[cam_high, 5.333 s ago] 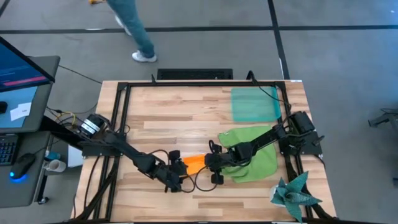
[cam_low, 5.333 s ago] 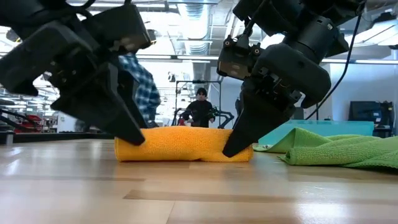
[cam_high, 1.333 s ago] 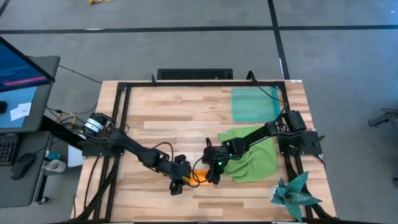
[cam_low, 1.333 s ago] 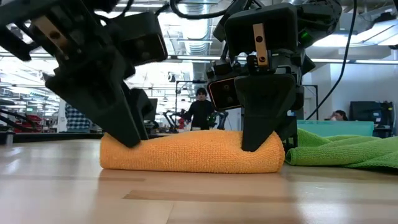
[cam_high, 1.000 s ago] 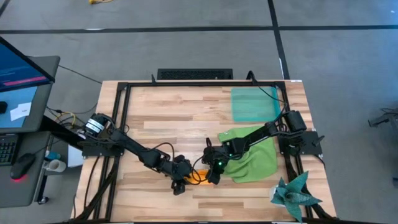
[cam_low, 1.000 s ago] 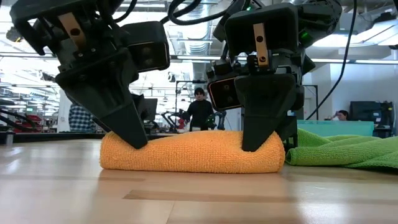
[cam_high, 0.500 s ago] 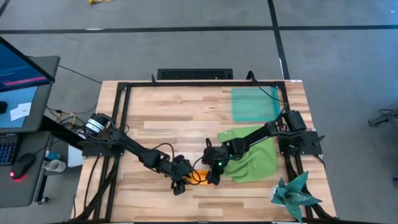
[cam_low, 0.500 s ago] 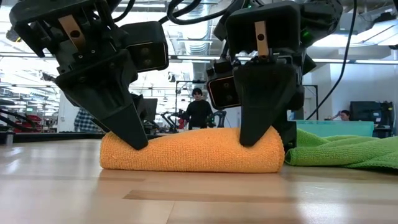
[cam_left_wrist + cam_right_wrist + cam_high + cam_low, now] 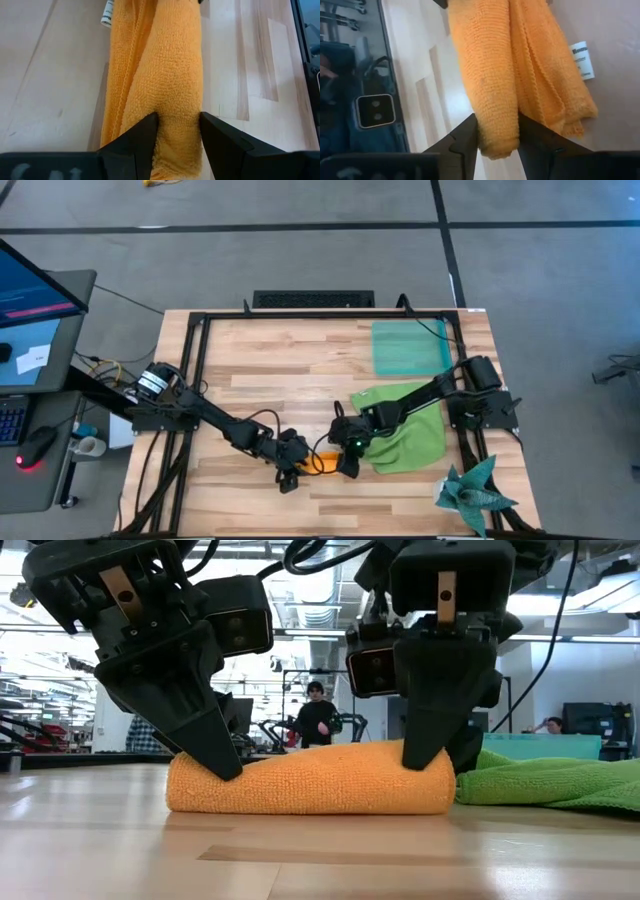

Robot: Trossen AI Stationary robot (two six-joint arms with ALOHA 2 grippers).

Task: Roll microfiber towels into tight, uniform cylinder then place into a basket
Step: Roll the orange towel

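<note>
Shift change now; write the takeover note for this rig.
Left gripper shut on one end of the partly rolled orange towel; right gripper straddles the other end, grip unclear.
The roll lies on the table's front middle.
Green towel lies unrolled, right of it.
Basket sits at the back right.
Done: orange partly rolled. Left: finish rolling and basket it, then roll and basket the green one.

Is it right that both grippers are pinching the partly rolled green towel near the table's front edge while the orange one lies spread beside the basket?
Colours are swapped. The low view shows the left gripper and right gripper on the partly rolled orange towel; the green towel lies spread below the basket.
</note>
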